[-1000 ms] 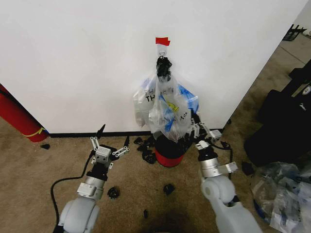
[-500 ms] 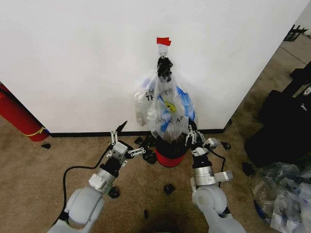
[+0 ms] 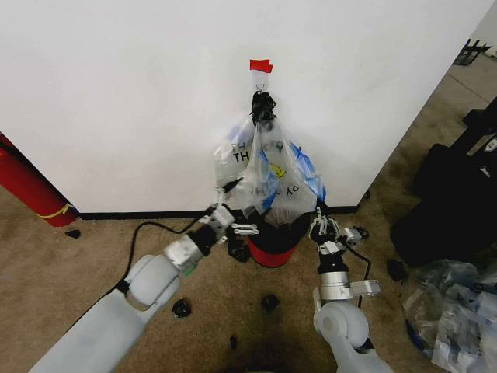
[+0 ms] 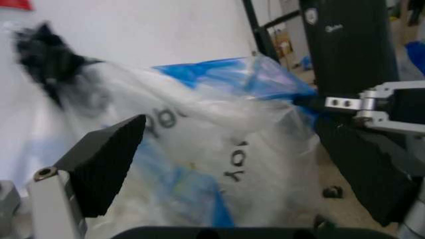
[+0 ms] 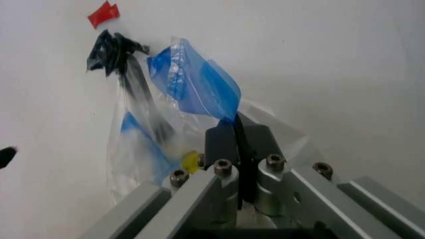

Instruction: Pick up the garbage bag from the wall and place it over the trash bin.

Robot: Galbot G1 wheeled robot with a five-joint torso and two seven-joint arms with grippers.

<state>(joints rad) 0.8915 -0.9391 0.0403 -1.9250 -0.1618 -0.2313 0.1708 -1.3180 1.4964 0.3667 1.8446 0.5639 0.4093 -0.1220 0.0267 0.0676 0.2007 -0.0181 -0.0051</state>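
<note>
Left gripper [image 3: 235,208], jaws apart, at the lower left of the garbage bag [image 3: 291,183], which hangs from the wall [image 3: 116,93] above the trash bin [image 3: 276,242]. Right gripper [image 3: 324,225], jaws together, just beside the bin.

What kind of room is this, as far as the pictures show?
Probably an indoor test or lab room: a plain white wall with a black baseboard, brown carpet, and black cases on the floor.
</note>
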